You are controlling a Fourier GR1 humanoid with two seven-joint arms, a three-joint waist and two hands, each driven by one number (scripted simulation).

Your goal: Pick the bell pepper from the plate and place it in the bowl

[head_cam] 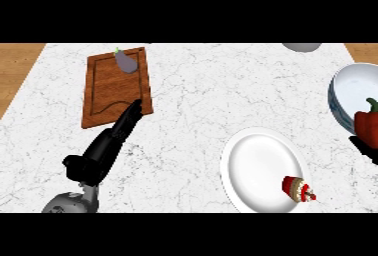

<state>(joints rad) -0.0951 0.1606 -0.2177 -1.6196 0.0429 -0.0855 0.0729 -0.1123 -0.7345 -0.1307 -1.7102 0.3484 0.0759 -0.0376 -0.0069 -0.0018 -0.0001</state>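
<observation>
The red bell pepper (pixel 367 123) with its green stem is at the right edge, over the near rim of the white bowl (pixel 344 92). Only a black part of my right hand (pixel 365 146) shows, just under the pepper and curled against it; the rest is cut off by the view's edge. The white plate (pixel 255 165) lies left of the bowl and has no pepper on it. My left hand (pixel 111 142) lies at the left with straight fingers, their tips at the cutting board's near edge, holding nothing.
A small red and white cupcake (pixel 299 189) sits on the plate's near right part. A wooden cutting board (pixel 107 95) at the back left carries a purple eggplant (pixel 126 61). A grey object (pixel 301 46) shows at the counter's far edge.
</observation>
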